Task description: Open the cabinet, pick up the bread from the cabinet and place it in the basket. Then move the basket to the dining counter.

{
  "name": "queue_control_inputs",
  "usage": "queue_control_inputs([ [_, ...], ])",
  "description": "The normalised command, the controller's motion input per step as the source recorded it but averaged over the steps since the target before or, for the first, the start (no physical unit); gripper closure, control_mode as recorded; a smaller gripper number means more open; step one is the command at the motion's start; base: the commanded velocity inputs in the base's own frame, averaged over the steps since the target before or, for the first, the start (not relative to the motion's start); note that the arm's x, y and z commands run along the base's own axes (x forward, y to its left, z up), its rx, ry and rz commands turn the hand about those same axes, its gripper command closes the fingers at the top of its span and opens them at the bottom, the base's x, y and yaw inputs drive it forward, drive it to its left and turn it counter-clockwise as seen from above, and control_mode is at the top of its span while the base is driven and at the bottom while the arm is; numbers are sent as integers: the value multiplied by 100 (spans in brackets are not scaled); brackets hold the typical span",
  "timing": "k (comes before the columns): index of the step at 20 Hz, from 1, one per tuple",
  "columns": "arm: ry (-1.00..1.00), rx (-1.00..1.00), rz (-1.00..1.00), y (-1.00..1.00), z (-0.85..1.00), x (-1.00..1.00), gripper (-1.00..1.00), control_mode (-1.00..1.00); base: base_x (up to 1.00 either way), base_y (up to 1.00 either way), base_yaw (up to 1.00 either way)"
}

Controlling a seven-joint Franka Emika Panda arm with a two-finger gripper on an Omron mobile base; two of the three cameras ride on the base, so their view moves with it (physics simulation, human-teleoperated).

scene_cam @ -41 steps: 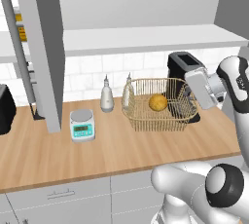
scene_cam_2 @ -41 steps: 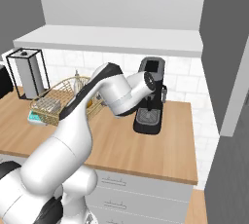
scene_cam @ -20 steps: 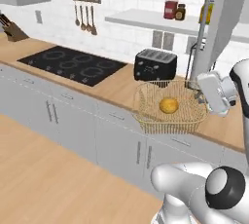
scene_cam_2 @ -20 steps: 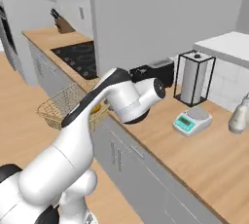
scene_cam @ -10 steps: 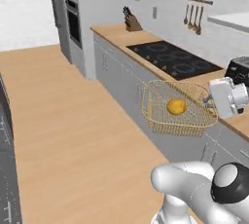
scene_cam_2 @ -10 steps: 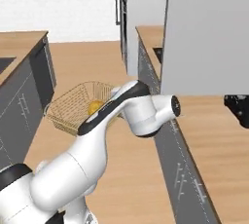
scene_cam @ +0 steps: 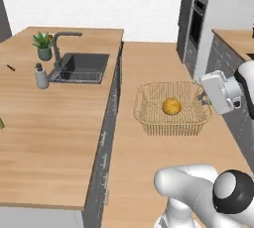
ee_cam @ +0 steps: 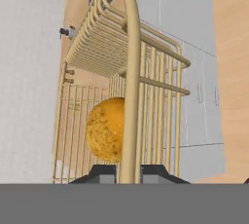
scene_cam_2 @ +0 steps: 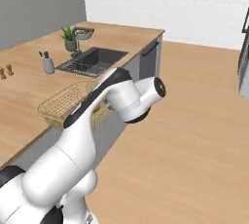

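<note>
Carrying the basket [scene_cam: 171,109] by its right rim, the gripper [ee_cam: 128,172] stays pinched narrow on the wire — bread [scene_cam: 171,106] resting inside — just right of the dining counter [scene_cam: 54,123], not yet over it.

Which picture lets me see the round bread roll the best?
The left base view: the bread sits whole in the basket. The hand view shows it close, partly behind the rim. The right base view gives just a sliver beside the arm.
</note>
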Motion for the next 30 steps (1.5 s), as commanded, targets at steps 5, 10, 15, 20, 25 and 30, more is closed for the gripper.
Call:
queue_control_inputs([
  [5,0,0,0,0,0,0,100,100,-38,85,84],
  [10,0,0,0,0,0,0,100,100,-58,91,65],
  [15,0,0,0,0,0,0,100,100,-68,100,29],
  [20,0,0,0,0,0,0,100,100,-49,100,11],
  [25,0,0,0,0,0,0,100,100,2,100,-12],
  [30,0,0,0,0,0,0,100,100,20,100,-24],
])
